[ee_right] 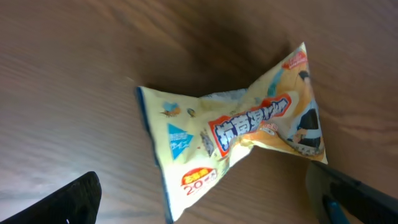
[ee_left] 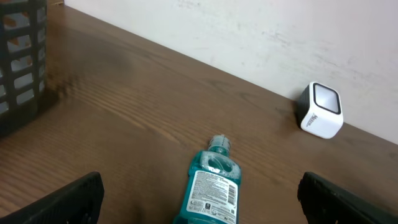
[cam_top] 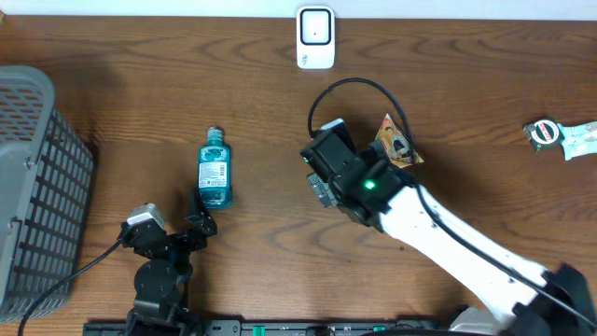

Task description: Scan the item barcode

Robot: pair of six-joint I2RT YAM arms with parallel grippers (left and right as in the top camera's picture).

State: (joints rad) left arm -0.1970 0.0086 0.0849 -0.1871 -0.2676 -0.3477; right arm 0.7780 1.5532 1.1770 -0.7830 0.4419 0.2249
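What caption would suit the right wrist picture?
Open right gripper hovers over a crumpled yellow snack packet on wooden table.

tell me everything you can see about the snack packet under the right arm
The packet is a glossy, crinkled plastic pouch. It is pale yellow, with an orange band of Japanese lettering, a blue patch, a round red label and a cartoon figure at one end. It is pinched in the middle like a bow. It lies flat on the wooden table, right of centre. The right pincer hovers open over it, one finger on each side; the left finger in the right wrist picture is clear of it, but whether the right one touches it cannot be told.
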